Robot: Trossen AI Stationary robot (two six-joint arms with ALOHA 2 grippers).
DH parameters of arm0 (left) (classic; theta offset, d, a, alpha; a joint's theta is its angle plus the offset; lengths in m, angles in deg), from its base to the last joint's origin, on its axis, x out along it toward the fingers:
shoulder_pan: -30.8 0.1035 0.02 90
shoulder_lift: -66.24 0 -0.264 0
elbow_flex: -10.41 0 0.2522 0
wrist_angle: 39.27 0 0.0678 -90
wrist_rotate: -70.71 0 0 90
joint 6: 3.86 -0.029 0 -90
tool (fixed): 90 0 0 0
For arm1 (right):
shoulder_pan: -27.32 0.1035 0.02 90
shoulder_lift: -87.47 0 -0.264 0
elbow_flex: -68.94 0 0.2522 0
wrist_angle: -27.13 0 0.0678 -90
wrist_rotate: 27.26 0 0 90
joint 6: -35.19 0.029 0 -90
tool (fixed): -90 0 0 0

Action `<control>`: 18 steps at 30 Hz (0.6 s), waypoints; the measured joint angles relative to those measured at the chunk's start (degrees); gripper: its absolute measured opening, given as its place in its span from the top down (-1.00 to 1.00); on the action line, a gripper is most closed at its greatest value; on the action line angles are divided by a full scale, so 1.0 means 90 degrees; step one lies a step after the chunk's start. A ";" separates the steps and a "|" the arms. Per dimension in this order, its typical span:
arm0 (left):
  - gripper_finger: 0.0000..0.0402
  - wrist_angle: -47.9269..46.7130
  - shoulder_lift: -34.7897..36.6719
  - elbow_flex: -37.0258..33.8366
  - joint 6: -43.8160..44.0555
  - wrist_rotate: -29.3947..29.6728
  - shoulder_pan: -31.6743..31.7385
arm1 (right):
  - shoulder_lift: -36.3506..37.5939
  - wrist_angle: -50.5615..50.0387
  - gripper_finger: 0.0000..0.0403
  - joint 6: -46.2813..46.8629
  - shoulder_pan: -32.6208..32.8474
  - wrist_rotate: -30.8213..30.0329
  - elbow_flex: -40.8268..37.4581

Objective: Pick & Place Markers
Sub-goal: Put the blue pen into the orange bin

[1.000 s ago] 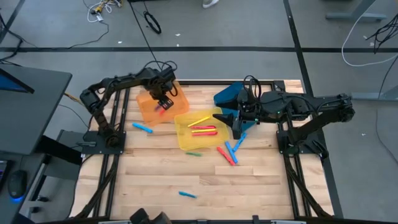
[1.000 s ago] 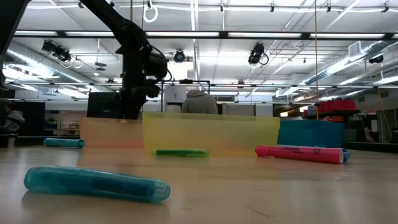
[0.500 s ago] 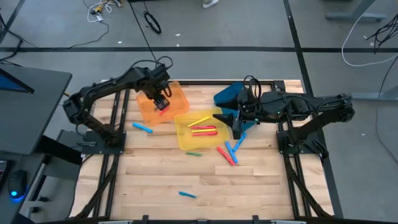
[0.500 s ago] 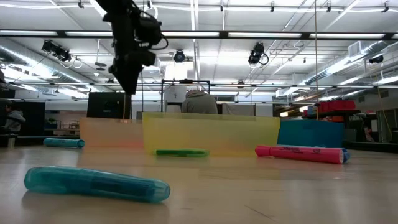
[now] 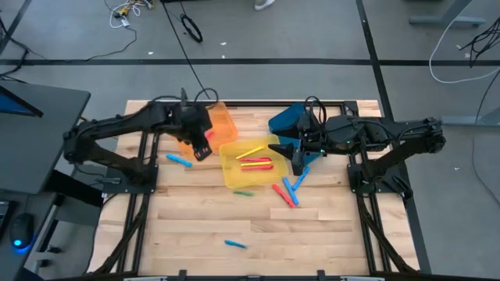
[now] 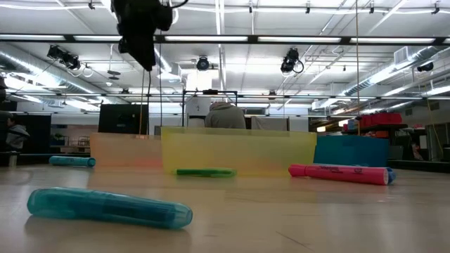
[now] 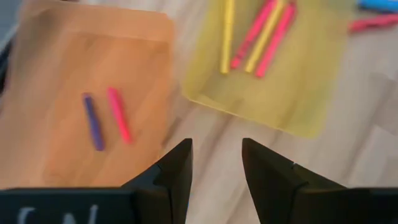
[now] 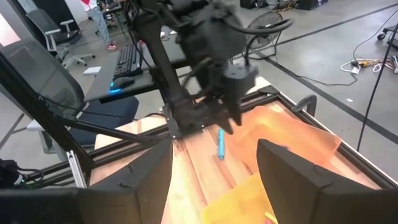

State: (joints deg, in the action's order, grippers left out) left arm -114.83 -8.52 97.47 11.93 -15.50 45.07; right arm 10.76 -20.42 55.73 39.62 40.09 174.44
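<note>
Task looks partly done, landmark is the yellow bin (image 5: 251,163) mid-table. Going near to far:

One blue marker (image 5: 235,244) lies loose well in front of the yellow bin, nearest the front edge. Closer to the bin, a green marker (image 5: 243,192) sits just beside its front wall, and a red and blue cluster (image 5: 287,190) lies loose off its front right corner. Another blue marker (image 5: 179,160) lies left of the bin. All of these remain to be sorted, I'd say.

Inside the yellow bin: yellow and pink markers (image 7: 260,36), roughly four, thin short sticks lying flat.

Behind and left of it, the orange bin (image 5: 221,122) holds a purple and a pink marker (image 7: 118,114), side by side.

Left gripper (image 5: 201,147) hovers above the gap between orange and yellow bins, fingers apart, nothing held. Right gripper (image 5: 298,161) waits at the yellow bin's right edge, spread wide, empty.
</note>
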 joint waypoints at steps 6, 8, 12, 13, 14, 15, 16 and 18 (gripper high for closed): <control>0.31 0.0038 0.0039 0.0000 0.0225 -0.0002 -0.0897 | 0.0000 -0.0028 -0.17 -0.0002 -0.0048 0.0002 0.0000; 0.32 0.0073 0.0039 0.0000 0.0230 -0.0002 -0.1158 | 0.0000 -0.0026 -0.17 -0.0002 -0.0084 0.0002 0.0000; 0.32 0.0150 0.0039 0.0000 0.0344 -0.0002 -0.1545 | 0.0000 -0.0028 -0.17 -0.0002 -0.0146 0.0019 0.0000; 0.32 0.0163 0.0039 0.0000 0.0351 -0.0002 -0.1600 | 0.0000 -0.0028 -0.17 -0.0002 -0.0158 0.0019 0.0000; 0.32 0.0168 0.0036 0.0000 0.0353 -0.0002 -0.1647 | 0.0000 -0.0026 -0.17 -0.0002 -0.0170 0.0022 0.0000; 0.32 0.0192 0.0036 0.0000 0.0353 -0.0002 -0.1681 | 0.0000 -0.0028 -0.17 -0.0002 -0.0185 0.0021 0.0000; 0.32 0.0220 0.0036 0.0000 0.0353 0.0006 -0.1705 | 0.0000 -0.0027 -0.17 -0.0002 -0.0198 0.0020 0.0000; 0.32 0.0238 0.0036 0.0000 0.0359 0.0047 -0.1730 | 0.0000 -0.0026 -0.17 -0.0002 -0.0202 0.0022 0.0000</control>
State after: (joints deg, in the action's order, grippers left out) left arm -112.69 -8.19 97.47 15.16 -15.07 29.50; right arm 10.76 -20.65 55.70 37.80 40.29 174.44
